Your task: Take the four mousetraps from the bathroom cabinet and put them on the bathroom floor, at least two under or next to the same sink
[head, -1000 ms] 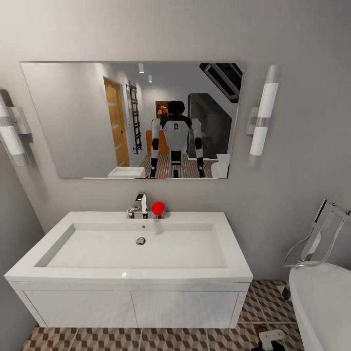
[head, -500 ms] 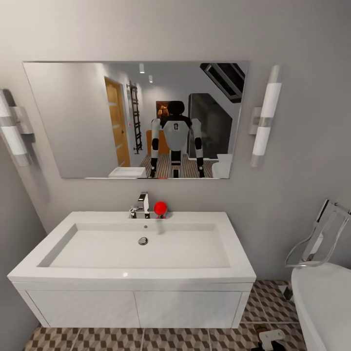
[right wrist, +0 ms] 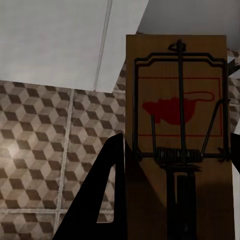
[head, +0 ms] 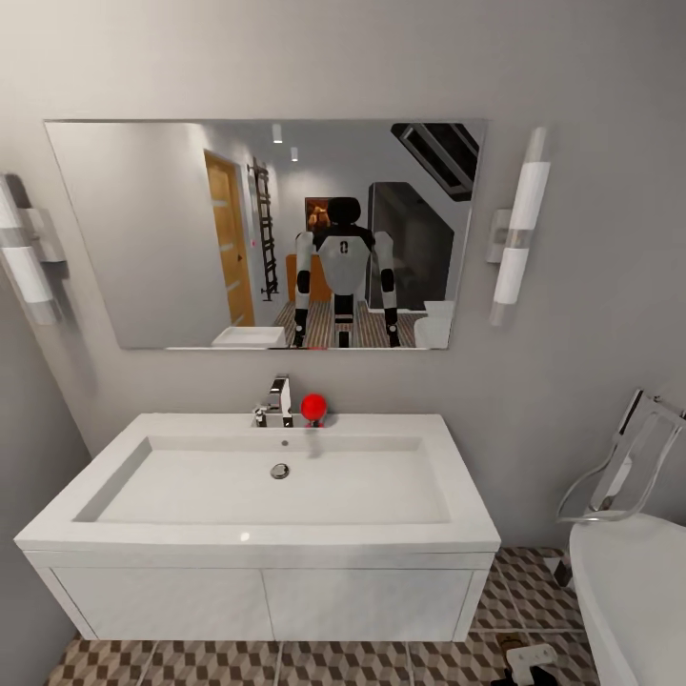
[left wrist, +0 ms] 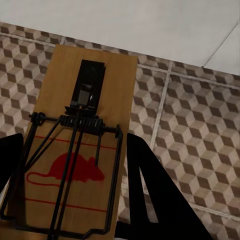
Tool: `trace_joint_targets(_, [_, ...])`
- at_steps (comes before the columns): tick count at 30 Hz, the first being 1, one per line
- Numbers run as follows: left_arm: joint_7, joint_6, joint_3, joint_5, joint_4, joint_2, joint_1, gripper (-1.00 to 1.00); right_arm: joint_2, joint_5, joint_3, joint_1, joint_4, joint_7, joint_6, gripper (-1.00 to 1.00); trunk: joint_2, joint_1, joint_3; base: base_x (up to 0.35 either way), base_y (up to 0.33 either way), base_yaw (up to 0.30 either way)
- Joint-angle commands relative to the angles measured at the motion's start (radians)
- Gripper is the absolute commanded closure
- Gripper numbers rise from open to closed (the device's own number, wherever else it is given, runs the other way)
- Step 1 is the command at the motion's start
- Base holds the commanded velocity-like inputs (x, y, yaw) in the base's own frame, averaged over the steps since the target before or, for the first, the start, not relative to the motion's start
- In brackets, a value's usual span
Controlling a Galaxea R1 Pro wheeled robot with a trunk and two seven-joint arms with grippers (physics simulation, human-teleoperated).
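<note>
The robot has stopped before the sink (head: 257, 529), each gripper (left wrist: 70, 195) (right wrist: 175, 200) clamped on 1 mousetrap (left wrist: 82, 140) (right wrist: 177, 115), so floor (left wrist: 195, 130) placement seems next.

No words, brands or numbers can be read; the only signs are printed pictures. The mousetrap (left wrist: 80, 145) in the left wrist view bears a red mouse silhouette inside thin red lines on its tan board; the mousetrap (right wrist: 177, 130) in the right wrist view bears the same red mouse inside a red rectangle; the mark on the mirrored robot's chest is too small to read.
</note>
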State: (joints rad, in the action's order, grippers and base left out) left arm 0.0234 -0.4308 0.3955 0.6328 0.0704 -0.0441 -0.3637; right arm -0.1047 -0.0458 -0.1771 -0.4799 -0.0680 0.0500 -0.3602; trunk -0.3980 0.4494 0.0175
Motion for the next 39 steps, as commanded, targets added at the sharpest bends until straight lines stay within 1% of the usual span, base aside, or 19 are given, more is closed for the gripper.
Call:
trace_joint_targets(1, [0.006,-0.004,0.006,-0.004,0.003,0.001,-0.001,1.0,0.0,-0.006,-0.008,-0.002,-0.004,0.001,-0.006,1.0,-0.002,0.001,0.002,0.0,0.0,0.0])
trace_joint_targets(26, [-0.003,-0.002,0.013,-0.001,0.0,0.01,-0.001,1.0,0.0,-0.006,-0.008,-0.002,-0.004,0.001,-0.006,1.0,-0.002,0.001,0.002,0.0,0.0,0.0])
trace_joint_targets(39, [-0.002,-0.002,0.013,-0.001,0.0,0.011,-0.001,1.0,0.0,-0.006,-0.008,-0.002,-0.004,0.001,-0.006,1.0,-0.093,0.05,0.043,0.0,0.0,0.0])
